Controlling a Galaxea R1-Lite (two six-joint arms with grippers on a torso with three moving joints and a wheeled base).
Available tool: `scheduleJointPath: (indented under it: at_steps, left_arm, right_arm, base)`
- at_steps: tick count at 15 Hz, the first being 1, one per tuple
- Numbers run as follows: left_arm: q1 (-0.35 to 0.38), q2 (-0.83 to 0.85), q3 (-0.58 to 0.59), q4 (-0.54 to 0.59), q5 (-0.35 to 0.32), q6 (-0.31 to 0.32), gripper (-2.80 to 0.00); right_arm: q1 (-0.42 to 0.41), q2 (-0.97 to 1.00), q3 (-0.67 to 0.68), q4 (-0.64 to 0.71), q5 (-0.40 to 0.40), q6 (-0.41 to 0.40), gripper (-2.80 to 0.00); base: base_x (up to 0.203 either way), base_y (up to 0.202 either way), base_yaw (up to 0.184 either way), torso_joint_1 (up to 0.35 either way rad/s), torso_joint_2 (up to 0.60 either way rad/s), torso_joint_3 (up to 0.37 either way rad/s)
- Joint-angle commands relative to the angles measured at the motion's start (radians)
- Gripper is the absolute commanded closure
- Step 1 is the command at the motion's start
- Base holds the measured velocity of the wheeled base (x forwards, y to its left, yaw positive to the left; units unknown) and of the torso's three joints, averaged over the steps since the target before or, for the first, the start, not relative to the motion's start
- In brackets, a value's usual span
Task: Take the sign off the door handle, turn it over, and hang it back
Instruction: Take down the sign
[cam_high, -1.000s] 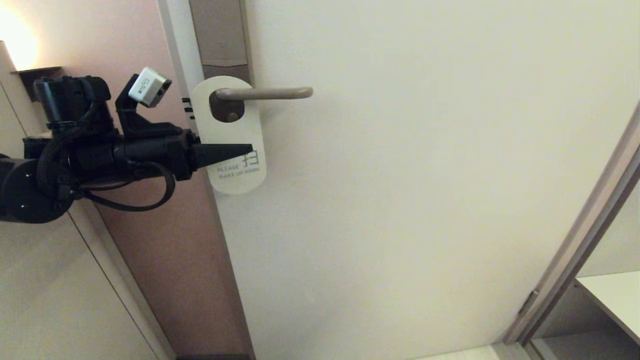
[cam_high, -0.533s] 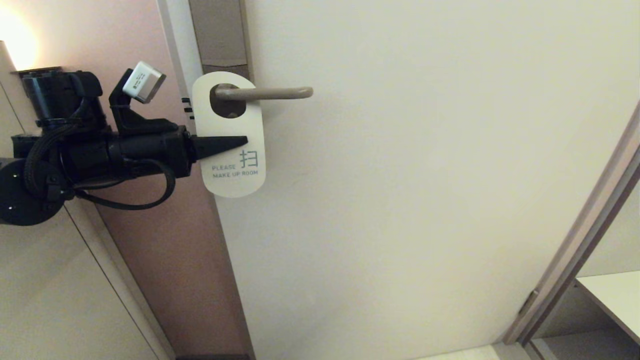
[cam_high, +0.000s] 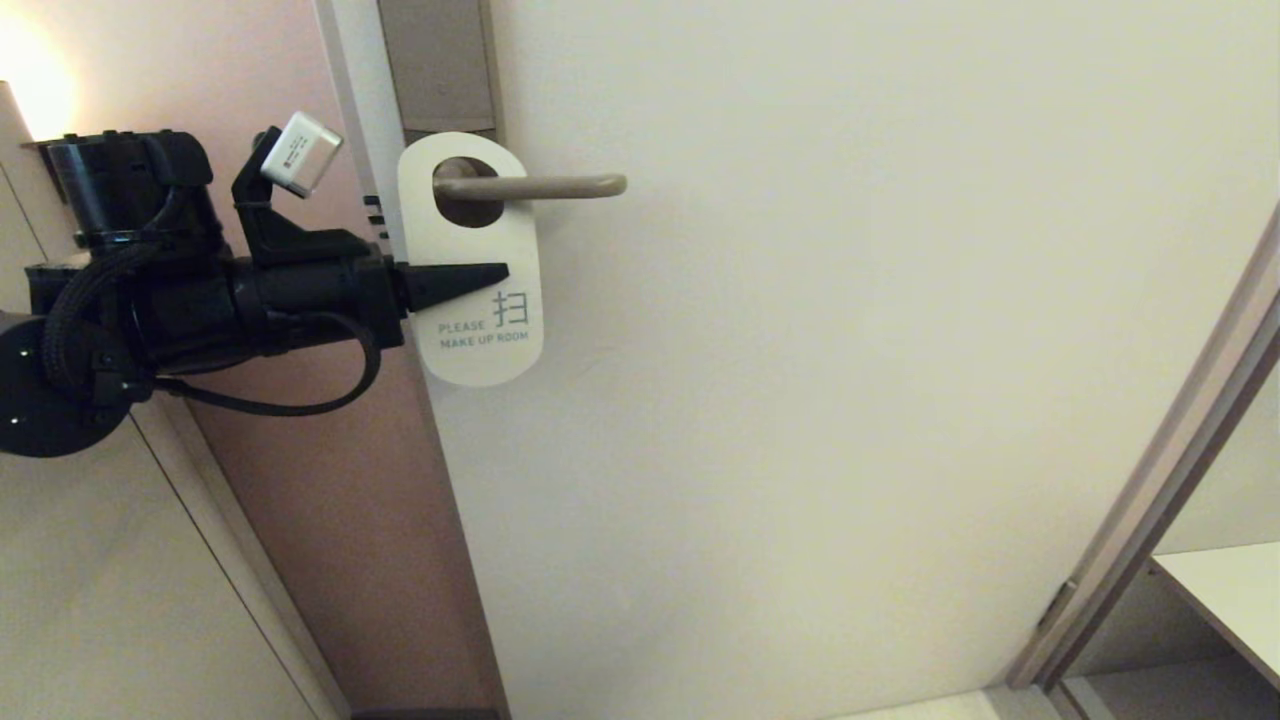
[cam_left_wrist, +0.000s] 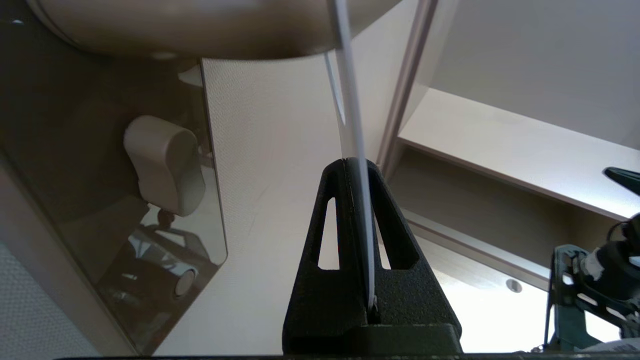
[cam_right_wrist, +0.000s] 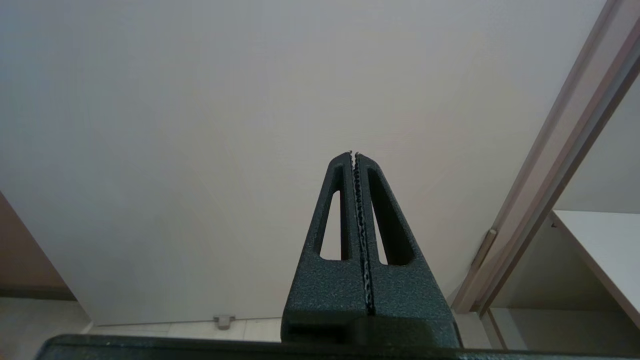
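The door (cam_high: 850, 350) fills most of what I see, pale and plain, with a brownish wall strip (cam_high: 330, 480) at its left edge and a tall grey-brown backplate (cam_high: 440, 60) near the top. The door handle (cam_high: 540, 186) juts out level from that plate. The sign (cam_high: 470, 260) hangs on it, the lever passing through its oval hole, white face toward me reading "PLEASE MAKE UP ROOM" (blue lettering, low on the card). My left pincer (cam_high: 500, 272) reaches in level from the left and is clenched on the sign at mid-height; from my left wrist the card (cam_left_wrist: 350, 125) shows edge-on, pinched between the two black fingers (cam_left_wrist: 325, 235). Whether the hole's rim touches the lever I can't quite tell. My right pincer (cam_right_wrist: 353, 154) is parked, clamped on nothing, facing bare door.
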Motion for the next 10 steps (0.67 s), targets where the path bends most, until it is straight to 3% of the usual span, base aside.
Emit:
scheduleJointPath:
  at_steps: [1, 10]
  left_arm:
    - [-0.011, -0.007, 0.007, -0.003, 0.012, -0.001, 0.00]
    - [-0.084, -0.010, 0.022, 0.001, 0.169, 0.050, 0.00]
  right_arm:
    - [0.001, 0.000, 0.000, 0.000, 0.001, -0.001, 0.00]
    - [0.000, 0.000, 0.000, 0.000, 0.001, -0.001, 0.00]
  base:
    - [0.000, 0.000, 0.000, 0.000, 0.00, 0.000]
    - [0.000, 0.000, 0.000, 0.000, 0.00, 0.000]
